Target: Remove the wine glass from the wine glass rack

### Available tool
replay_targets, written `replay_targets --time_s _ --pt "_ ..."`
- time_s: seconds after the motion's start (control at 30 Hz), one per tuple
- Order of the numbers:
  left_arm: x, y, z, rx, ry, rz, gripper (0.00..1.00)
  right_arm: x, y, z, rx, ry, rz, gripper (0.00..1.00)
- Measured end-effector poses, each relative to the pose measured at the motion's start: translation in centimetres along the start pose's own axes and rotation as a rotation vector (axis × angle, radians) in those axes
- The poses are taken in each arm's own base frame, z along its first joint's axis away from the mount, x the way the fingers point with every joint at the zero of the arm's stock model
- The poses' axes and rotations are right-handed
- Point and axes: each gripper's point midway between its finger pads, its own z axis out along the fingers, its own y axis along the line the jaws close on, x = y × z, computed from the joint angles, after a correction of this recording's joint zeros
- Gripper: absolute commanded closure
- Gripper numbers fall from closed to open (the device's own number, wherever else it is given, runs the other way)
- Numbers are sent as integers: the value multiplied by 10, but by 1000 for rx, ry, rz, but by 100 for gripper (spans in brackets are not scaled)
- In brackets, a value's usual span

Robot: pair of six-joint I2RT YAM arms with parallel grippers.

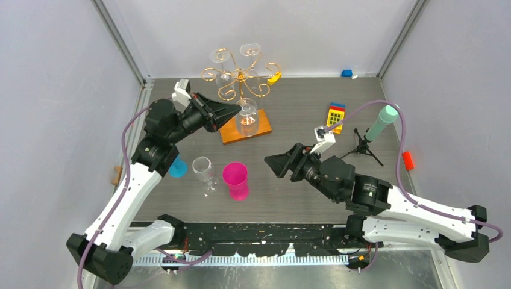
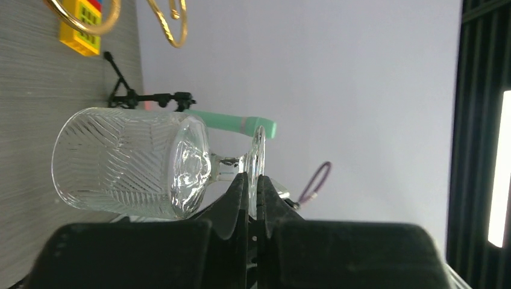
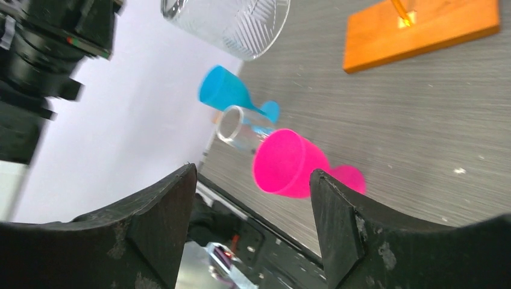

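The wine glass rack (image 1: 240, 79) is a gold wire tree on an orange wooden base (image 1: 259, 128), at the back centre. Two clear glasses (image 1: 249, 49) hang from its top arms. My left gripper (image 1: 234, 112) is shut on the foot of a ribbed clear wine glass (image 1: 246, 114), held over the base, below the scroll arms. In the left wrist view the glass (image 2: 126, 162) lies sideways with my left gripper (image 2: 252, 180) pinching its foot disc (image 2: 259, 150). My right gripper (image 1: 274, 162) stands open and empty, right of the pink cup; the right wrist view shows it (image 3: 253, 174) holding nothing.
On the table stand a pink cup (image 1: 236, 179), a clear wine glass (image 1: 203, 171) and a blue cup (image 1: 176, 167). At the right are a yellow toy block (image 1: 335, 114), a black tripod (image 1: 363, 144) with a green tube, and a red piece (image 1: 408, 159).
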Motion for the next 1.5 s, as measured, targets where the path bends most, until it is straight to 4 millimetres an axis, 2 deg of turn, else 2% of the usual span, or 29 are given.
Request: replay_targets --time_s 0.13,0.27,0.4,0.8,1.03,1.27,1.5 --pt "7 -25 -16 89 1 -53 100 -18 18 -10 -114 -77 91 22" --pt "16 -51 -31 197 16 -130 100 -42 44 -18 -234 -159 172 20" --pt "22 -62 -42 263 34 -201 100 -57 60 -20 -301 -208 208 18" --pt "20 -96 -76 402 -10 -289 100 -56 95 9 -410 -265 194 15" --pt "21 -106 -87 438 -16 -317 100 -60 125 5 -560 -296 154 15" --pt "20 -111 -94 457 -21 -337 100 -76 149 -8 -673 -365 112 16" --pt "19 -114 -98 470 -33 -342 100 -82 157 4 -704 -381 69 18"
